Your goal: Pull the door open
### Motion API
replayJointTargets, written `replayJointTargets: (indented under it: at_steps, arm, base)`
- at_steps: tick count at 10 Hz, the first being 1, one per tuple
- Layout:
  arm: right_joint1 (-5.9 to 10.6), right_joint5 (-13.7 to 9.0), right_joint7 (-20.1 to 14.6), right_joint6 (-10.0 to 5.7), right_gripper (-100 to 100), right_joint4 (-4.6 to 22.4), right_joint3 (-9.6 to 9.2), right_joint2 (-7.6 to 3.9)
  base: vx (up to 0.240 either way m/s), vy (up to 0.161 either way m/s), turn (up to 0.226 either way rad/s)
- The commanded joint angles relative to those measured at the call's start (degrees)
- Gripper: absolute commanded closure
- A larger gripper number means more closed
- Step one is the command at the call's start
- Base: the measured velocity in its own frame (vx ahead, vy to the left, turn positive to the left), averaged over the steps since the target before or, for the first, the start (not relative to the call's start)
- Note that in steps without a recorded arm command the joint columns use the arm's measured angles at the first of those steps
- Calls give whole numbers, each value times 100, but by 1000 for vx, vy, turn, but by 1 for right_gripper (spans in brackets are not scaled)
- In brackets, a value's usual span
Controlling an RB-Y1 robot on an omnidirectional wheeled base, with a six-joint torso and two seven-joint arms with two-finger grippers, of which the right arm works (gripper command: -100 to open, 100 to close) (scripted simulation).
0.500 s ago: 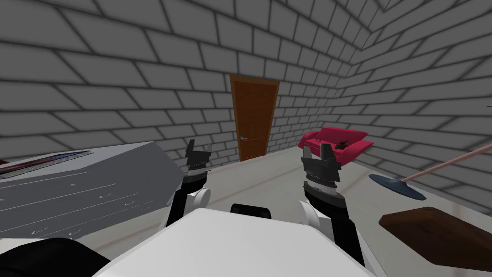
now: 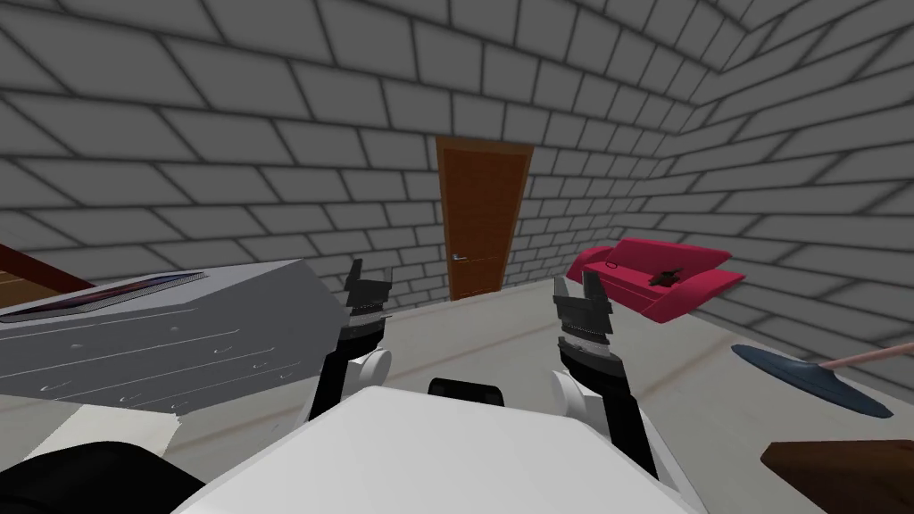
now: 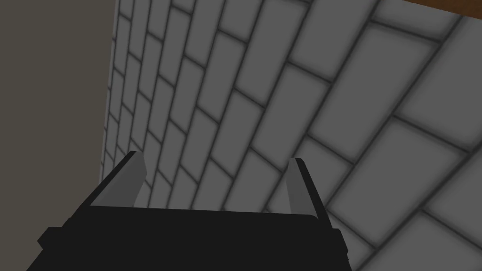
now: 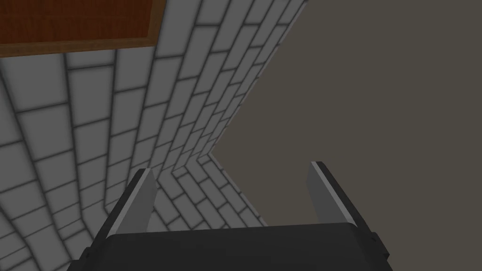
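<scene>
Brick wall [image 2: 223, 178]: grey, runs across the far side of the room and holds the doorway.
Chest of drawers [image 2: 170, 344]: grey, close by on the robot's left, its near corner just beside the left arm.
Sofa [image 2: 656, 277]: red, to the right of the doorway. It now lies further toward the picture's right edge than half a second ago. The whole view has shifted with it, so this is the robot's own move and not the sofa's.
Door [image 2: 482, 223]: brown wood, shut in its frame, well ahead across the floor. It is drawn slightly larger than before, which suggests a small advance.
Left hand [image 2: 370, 277]: raised and pointing at the wall, fingers [image 3: 134, 179] spread, holding nothing.
Right hand [image 2: 574, 284]: raised likewise, fingers [image 4: 141, 197] spread and empty, a touch further left in the head view than before.
Door handle [image 2: 458, 257]: small pale lever at the door's left edge, about mid-height, well apart from both hands.
Stage: approach only, with no contact yet. The base probably needs to close in before either hand can reach the lever.
</scene>
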State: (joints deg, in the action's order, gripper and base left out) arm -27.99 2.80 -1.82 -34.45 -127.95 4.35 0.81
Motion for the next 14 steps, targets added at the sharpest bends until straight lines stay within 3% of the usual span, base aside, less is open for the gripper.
replayJointTargets:
  at_steps: [1, 14]
  arm:
    - [79, -26, -1, -20, -100, 213, 28, -48]
    - [796, -342, -47, -315, -100, 2318, 394, -475]
  base:
    - [95, 23, 120]
    - [84, 12, 145]
